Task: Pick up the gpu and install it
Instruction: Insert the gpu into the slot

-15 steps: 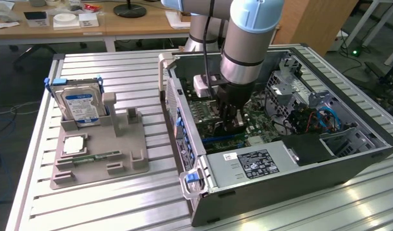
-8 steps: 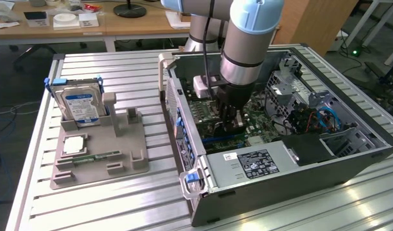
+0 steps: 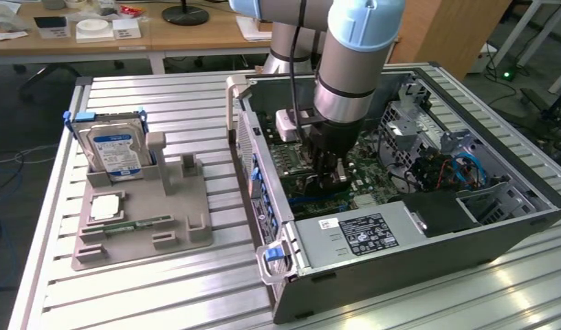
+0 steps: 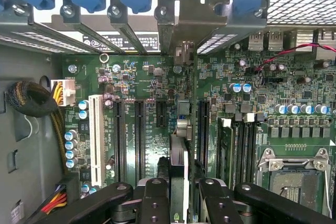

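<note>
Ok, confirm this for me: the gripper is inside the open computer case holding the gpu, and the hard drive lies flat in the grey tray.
Wrong on one point: the hard drive stands upright in the grey tray, not flat, as the exterior view shows. The rest holds: the gripper is inside the open computer case, holding the gpu.

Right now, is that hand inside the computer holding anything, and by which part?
Yes: the hand grips the gpu by its upper edge, the card standing on edge between the fingers over the motherboard slots.
</note>
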Available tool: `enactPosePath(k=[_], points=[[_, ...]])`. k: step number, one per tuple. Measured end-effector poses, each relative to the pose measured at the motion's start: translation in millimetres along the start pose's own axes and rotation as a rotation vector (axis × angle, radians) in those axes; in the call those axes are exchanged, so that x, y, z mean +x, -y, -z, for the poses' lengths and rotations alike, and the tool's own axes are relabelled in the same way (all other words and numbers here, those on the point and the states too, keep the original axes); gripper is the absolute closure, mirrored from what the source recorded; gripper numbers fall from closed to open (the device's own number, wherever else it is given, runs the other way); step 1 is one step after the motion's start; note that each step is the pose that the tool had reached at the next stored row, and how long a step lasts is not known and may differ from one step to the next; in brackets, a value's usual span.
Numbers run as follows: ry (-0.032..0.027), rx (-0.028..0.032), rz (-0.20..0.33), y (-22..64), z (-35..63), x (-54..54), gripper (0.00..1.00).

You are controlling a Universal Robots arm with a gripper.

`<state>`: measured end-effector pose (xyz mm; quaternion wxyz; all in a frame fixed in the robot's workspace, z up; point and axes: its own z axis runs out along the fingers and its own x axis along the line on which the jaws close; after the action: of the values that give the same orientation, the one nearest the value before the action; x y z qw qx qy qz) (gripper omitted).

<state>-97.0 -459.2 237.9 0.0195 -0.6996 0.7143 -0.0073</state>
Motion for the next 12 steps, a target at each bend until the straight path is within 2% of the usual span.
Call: enactPosePath(k=[12], points=[[0.0002,0.0001,0.0,0.0,-0.1,0.0,0.73]])
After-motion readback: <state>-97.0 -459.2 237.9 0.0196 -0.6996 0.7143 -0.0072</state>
